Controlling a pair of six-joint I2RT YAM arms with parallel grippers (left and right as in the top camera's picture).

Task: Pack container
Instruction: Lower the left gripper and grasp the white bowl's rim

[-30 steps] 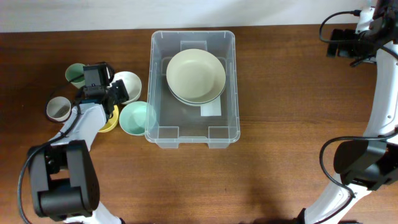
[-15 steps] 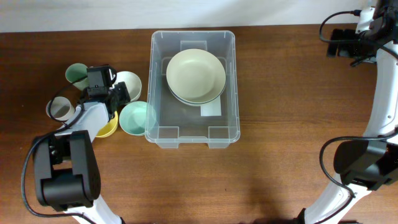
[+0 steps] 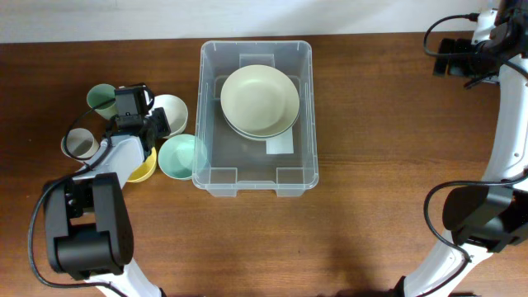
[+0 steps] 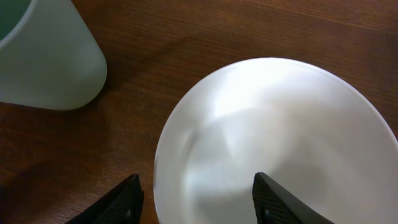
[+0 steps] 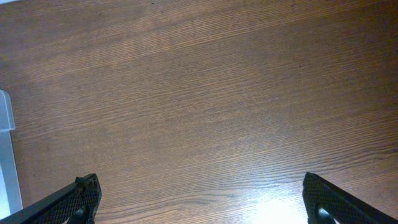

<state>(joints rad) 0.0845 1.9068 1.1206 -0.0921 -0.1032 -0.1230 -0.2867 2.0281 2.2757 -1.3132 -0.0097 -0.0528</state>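
Observation:
The clear container point(image 3: 200, 107) stands mid-table with a white label point(image 3: 280, 145) and stacked pale cream bowls point(image 3: 260, 99) inside. My left gripper point(image 3: 157, 124) is low over a white bowl point(image 3: 172, 111) just left of the container. In the left wrist view the gripper point(image 4: 199, 202) is open, one finger outside the white bowl's point(image 4: 273, 137) rim and one over its inside. My right gripper point(image 3: 450, 58) is at the far right back, open and empty over bare wood point(image 5: 199, 199).
Left of the container are a mint bowl point(image 3: 180, 155), a yellow bowl point(image 3: 145, 167), a green cup point(image 3: 101, 99) point(image 4: 50, 56) and a beige cup point(image 3: 77, 145). The container's corner shows at the right wrist view's left edge point(image 5: 5, 143).
My left arm shifted slightly over the white bowl and now partly covers the beige cup, then held still. The right arm has not moved.

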